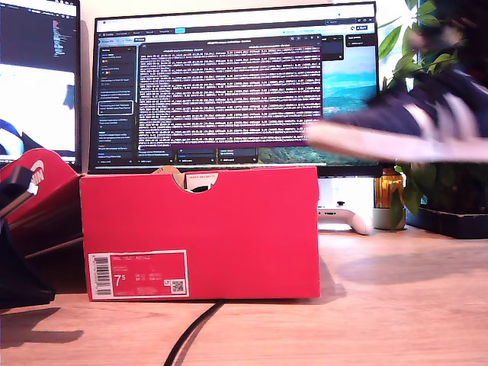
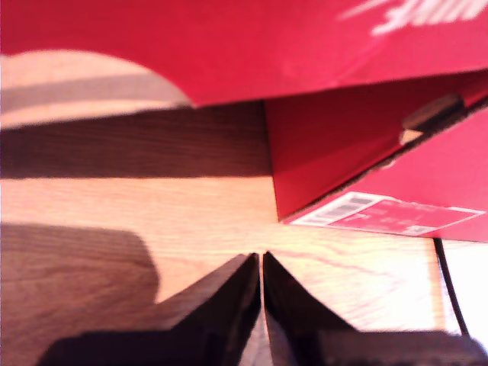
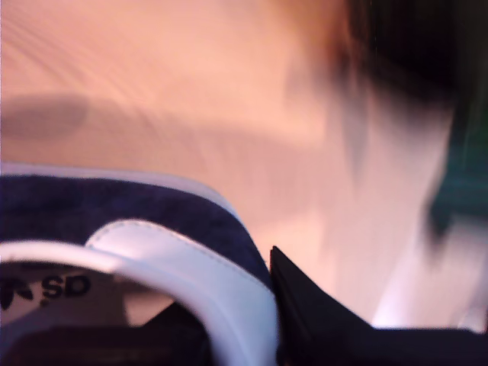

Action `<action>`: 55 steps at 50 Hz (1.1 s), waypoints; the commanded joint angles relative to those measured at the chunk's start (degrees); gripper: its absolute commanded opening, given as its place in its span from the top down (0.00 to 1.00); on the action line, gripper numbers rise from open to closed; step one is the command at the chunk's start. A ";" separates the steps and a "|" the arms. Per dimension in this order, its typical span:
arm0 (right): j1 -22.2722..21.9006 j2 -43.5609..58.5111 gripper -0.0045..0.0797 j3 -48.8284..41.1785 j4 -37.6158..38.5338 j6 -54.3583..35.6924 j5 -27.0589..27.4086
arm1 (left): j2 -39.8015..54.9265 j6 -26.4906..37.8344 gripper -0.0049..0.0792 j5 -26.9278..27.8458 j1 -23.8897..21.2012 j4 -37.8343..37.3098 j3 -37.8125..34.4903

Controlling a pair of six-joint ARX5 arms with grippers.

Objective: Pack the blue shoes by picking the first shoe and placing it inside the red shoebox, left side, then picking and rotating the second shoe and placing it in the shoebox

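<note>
A blue shoe [image 1: 404, 126], navy with white stripes and a white sole, hangs blurred in the air at the exterior view's right, above and beside the red shoebox [image 1: 200, 232]. My second gripper [image 3: 265, 299] is shut on this shoe's [image 3: 114, 210] heel collar; one black finger [image 3: 305, 313] shows outside the white lining. The arm holding it is not distinguishable in the exterior view. My first gripper [image 2: 261, 263] is shut with nothing in it, low over the wooden table, facing the shoebox's [image 2: 328, 152] corner. The box's inside is hidden.
The red lid [image 1: 38, 191] leans at the exterior view's left, behind a black arm part [image 1: 17, 267]. A black cable [image 1: 191, 332] runs out from under the box. Monitors [image 1: 229, 91] stand behind. A white controller [image 1: 347, 217], a gold bottle [image 1: 389, 191] and a plant [image 1: 446, 191] sit at the right.
</note>
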 commanded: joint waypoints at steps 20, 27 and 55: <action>14.36 0.00 0.96 4.33 31.76 -14.29 -11.96 | 0.24 0.26 0.97 0.02 -0.20 0.24 -0.81; 17.09 0.17 0.96 4.33 39.65 -20.31 -11.96 | 0.24 0.26 0.97 0.00 -0.20 0.24 -0.81; 19.67 6.99 0.96 4.31 39.63 -26.99 -11.74 | 0.22 0.24 0.97 0.04 -0.17 10.97 -0.79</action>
